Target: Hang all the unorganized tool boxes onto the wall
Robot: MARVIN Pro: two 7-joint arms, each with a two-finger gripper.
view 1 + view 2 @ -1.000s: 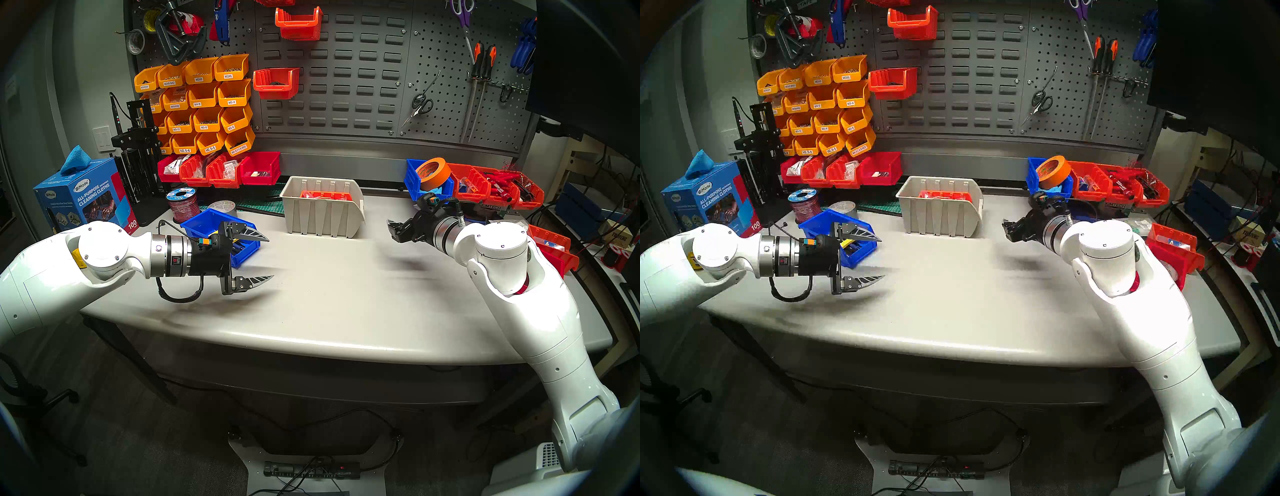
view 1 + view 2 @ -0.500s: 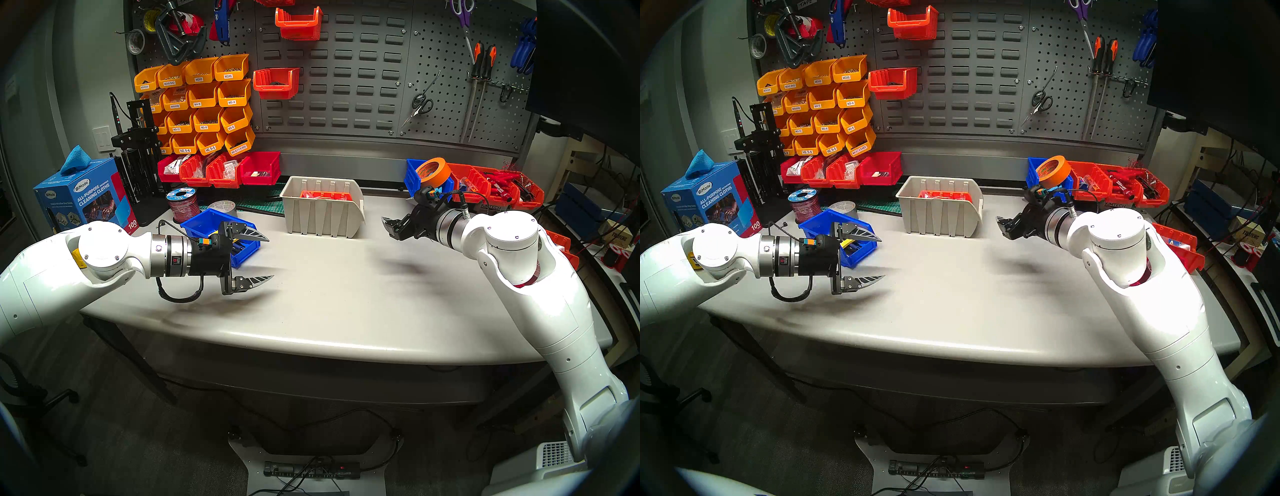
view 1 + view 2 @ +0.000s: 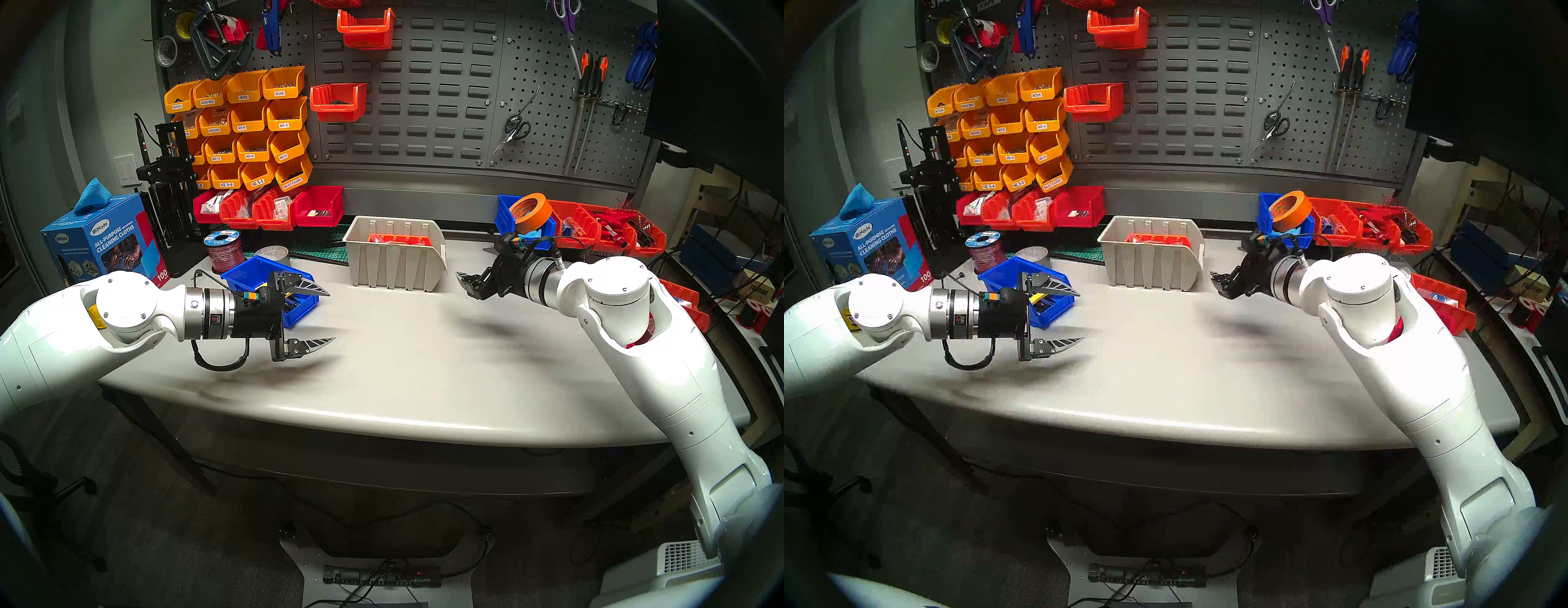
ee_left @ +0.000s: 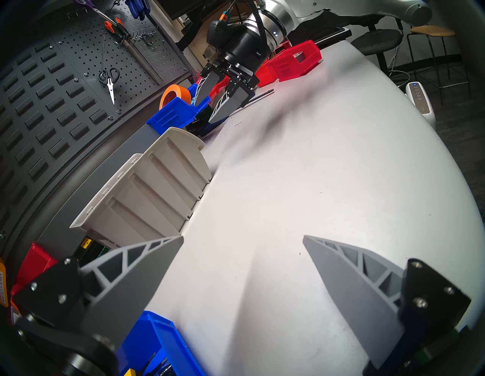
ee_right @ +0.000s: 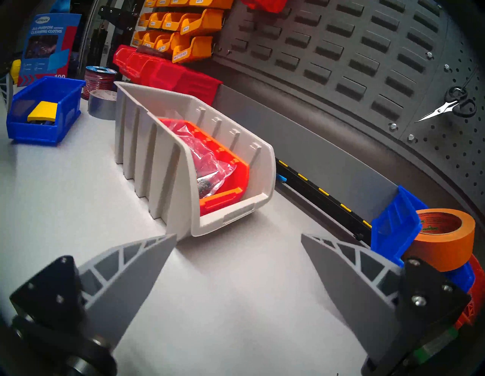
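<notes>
The beige tool box (image 3: 394,254) (image 5: 157,147) stands at the table's back middle with an orange-red bin inside, holding a clear plastic bag. One blue tool box (image 3: 250,271) (image 5: 44,110) sits at the left, partly behind my left gripper (image 3: 331,316) (image 4: 242,237), which hovers open and empty over the table. A second blue tool box (image 3: 507,216) (image 5: 393,223) at the back right holds a roll of orange tape (image 5: 443,236). My right gripper (image 3: 464,282) (image 5: 238,235) is open and empty, just right of the beige box's sloped front. The slotted wall (image 3: 424,85) rises behind.
Two orange-red bins (image 3: 365,27) hang on the wall, beside yellow labelled bins (image 3: 246,127). Red bin rows (image 3: 271,208) (image 3: 606,229) line the table's back. A wire spool (image 3: 225,250), grey tape roll (image 3: 273,254), cloth box (image 3: 102,242) and black stand (image 3: 169,191) crowd the left.
My right arm has moved left across the table, bringing its open gripper closer to the beige box. The left arm has not moved.
</notes>
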